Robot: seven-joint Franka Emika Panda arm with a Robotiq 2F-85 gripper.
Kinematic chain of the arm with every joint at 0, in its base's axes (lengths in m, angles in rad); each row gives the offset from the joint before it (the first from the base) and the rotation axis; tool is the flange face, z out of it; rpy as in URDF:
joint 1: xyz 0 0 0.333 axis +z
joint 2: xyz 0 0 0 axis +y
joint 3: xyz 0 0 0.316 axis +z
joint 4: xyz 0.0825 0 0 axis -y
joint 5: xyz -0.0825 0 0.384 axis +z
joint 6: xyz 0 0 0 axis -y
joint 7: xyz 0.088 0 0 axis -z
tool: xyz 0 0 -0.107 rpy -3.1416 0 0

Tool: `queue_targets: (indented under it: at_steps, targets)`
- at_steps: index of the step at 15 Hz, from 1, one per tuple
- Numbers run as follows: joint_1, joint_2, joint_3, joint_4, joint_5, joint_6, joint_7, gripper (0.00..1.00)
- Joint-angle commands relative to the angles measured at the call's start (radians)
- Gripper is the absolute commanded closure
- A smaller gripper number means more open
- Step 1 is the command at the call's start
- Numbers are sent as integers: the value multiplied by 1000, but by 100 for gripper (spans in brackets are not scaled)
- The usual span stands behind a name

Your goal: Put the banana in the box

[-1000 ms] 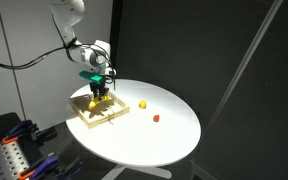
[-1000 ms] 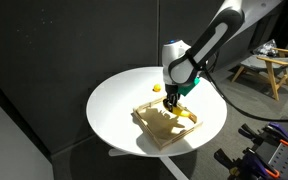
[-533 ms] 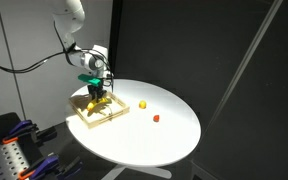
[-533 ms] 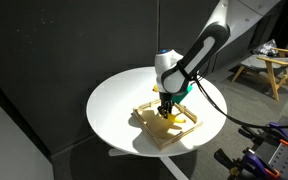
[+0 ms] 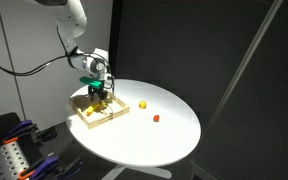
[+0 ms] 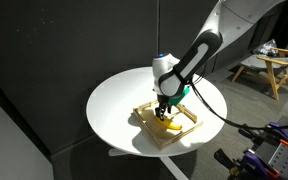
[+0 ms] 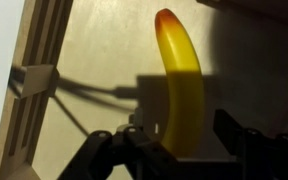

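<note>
The claw (image 7: 182, 142) hangs low over the box (image 7: 39, 50), pointing straight down. Its jaws are spread slightly wider than the banana (image 7: 180, 75). In the wrist view the lower end of the fruit lies between the two fingers (image 7: 232, 132), and a thin strip of pale wood shows between it and the right one. The grip therefore looks slack rather than clamped.

The banana is inside the box and stretches up the picture, away from the claw, over the plain floor. Whether it rests fully on the wood cannot be told. It is smooth, gently curved and bright yellow, turning orange-red at its far tip. The gripper's dark shadow lies on the floor to its left.

The box is a shallow, pale wooden tray with low slatted rims, and the banana is the only thing seen in it. In both exterior views the claw (image 5: 98, 93) (image 6: 165, 108) stands above this box (image 5: 112, 112) (image 6: 189, 118) on the round white table (image 5: 169, 135) (image 6: 112, 105). In an exterior view the banana (image 6: 170, 125) shows yellow just below the fingers.

Right of the box, apart from it, sits a small round yellow object (image 5: 142, 103). A tiny red object (image 5: 156, 117) lies farther right and nearer.
</note>
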Motion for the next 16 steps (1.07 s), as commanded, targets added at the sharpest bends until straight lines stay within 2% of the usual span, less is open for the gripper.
queue_targets:
  at_steps: [1,8,16]
  targets:
    - [-1,-25,5,13,-6,-44,9,0]
    - [10,-130,-6,-23,-18,-131,49,0]
    - [11,-279,-41,-114,-69,-132,151,0]
